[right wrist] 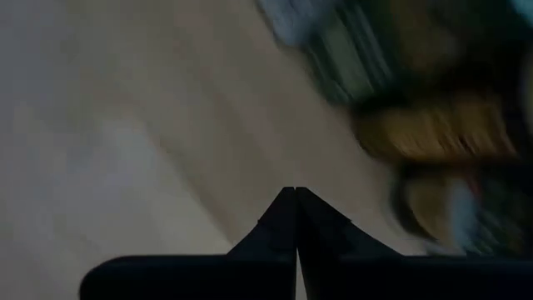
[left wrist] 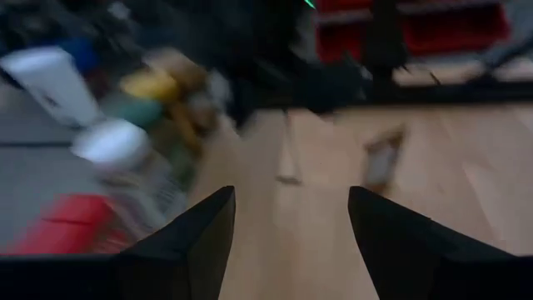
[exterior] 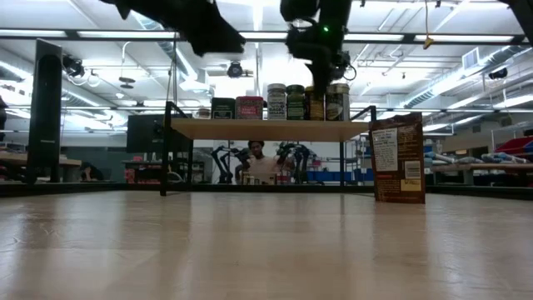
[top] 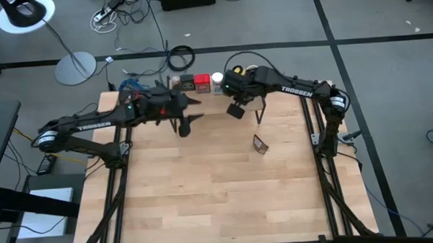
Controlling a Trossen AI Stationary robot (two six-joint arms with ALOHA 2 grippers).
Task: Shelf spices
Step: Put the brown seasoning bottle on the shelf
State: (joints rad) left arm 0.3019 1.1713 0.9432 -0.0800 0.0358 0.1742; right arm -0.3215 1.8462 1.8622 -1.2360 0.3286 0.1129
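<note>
Spices stand in a row on the shelf (exterior: 275, 129) at the table's (top: 226, 200) far edge: a dark tin (exterior: 222, 108), a red tin (exterior: 249, 107), a white-lidded jar (exterior: 276, 101), a green jar (exterior: 296, 102) and two more jars beside it. A brown packet (exterior: 397, 158) stands alone on the table, nearer its right edge, well apart from the shelf. The left gripper (top: 188, 109) hangs over the far part of the table just in front of the shelf, fingers (left wrist: 187, 242) spread wide and holding nothing. The right gripper (top: 235, 110) hovers close by the shelf's right half, fingers (right wrist: 275, 225) pressed together, empty. A person (exterior: 258, 162) sits beyond the table.
</note>
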